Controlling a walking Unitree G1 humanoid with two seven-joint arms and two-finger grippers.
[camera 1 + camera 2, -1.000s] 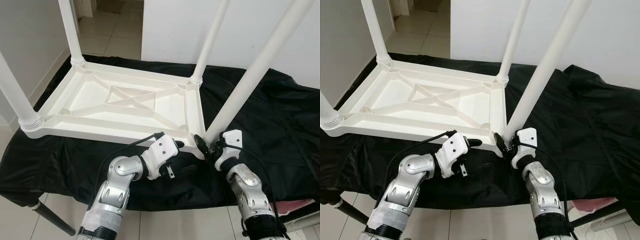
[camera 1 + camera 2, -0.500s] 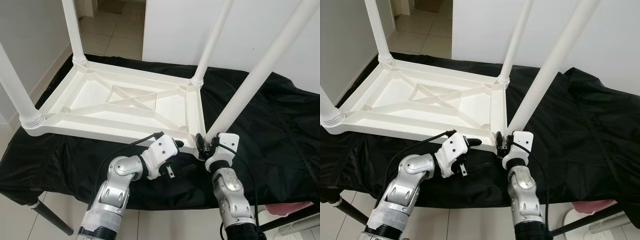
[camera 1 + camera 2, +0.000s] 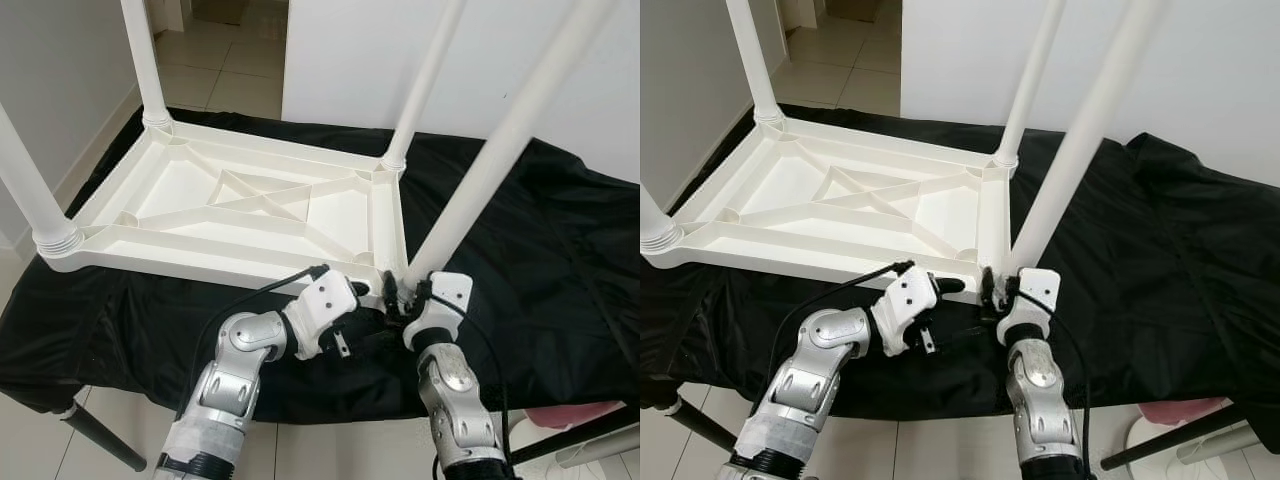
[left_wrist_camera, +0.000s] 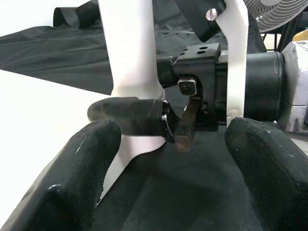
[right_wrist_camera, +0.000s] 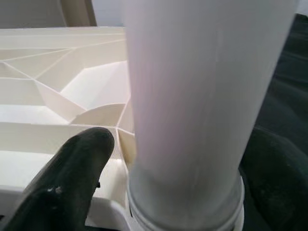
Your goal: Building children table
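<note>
Upturned white tabletop [image 3: 240, 205] lying on black cloth [image 3: 560, 250], legs cut off above. At its near right corner, leg [image 3: 480, 170] base partly hidden by right gripper [image 3: 397, 300], fingers spread around it. Just beside, left gripper [image 3: 362, 310], fingers spread, empty, over cloth.

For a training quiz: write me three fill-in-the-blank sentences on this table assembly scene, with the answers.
1. The white table top lies upside down on a ____ cloth.
2. The number of legs standing in its corners is ____.
3. The right gripper is at the base of the near ____ leg, beside the left gripper.

Answers: black; four; right
</note>
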